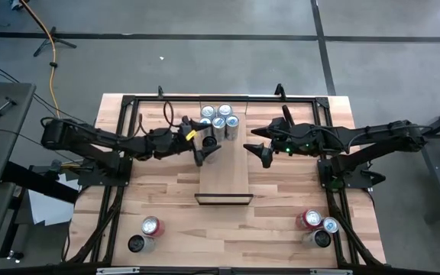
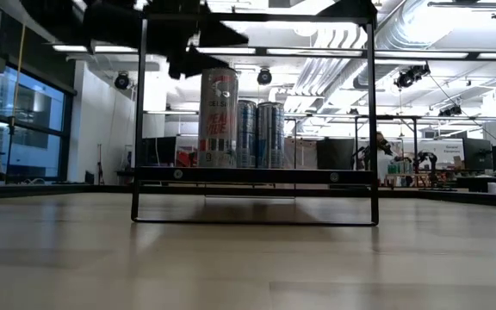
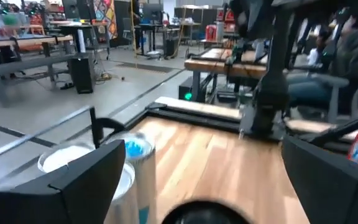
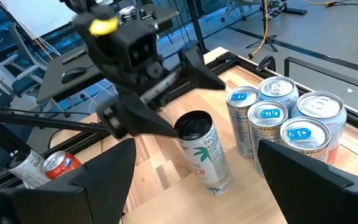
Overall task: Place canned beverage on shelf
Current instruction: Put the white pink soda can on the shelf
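A white canned beverage with a black top (image 4: 202, 155) stands upright on its base on the shelf (image 1: 224, 179), a light-wood plank with a black frame at its near end. It is just in front of several silver cans (image 4: 284, 121) grouped at the shelf's far end. My left gripper (image 4: 197, 107) is open and level. It hovers just above the can's top with a finger to either side, touching nothing. In the low view the can (image 2: 218, 116) stands under the dark gripper. My right gripper (image 1: 264, 153) hangs open above the shelf's right edge.
Two cans (image 1: 145, 233) stand near the table's front left and three more (image 1: 318, 227) near its front right. A black metal frame (image 1: 128, 98) runs around the tabletop. Bare wood lies on the shelf's near half and on the table on both sides of it.
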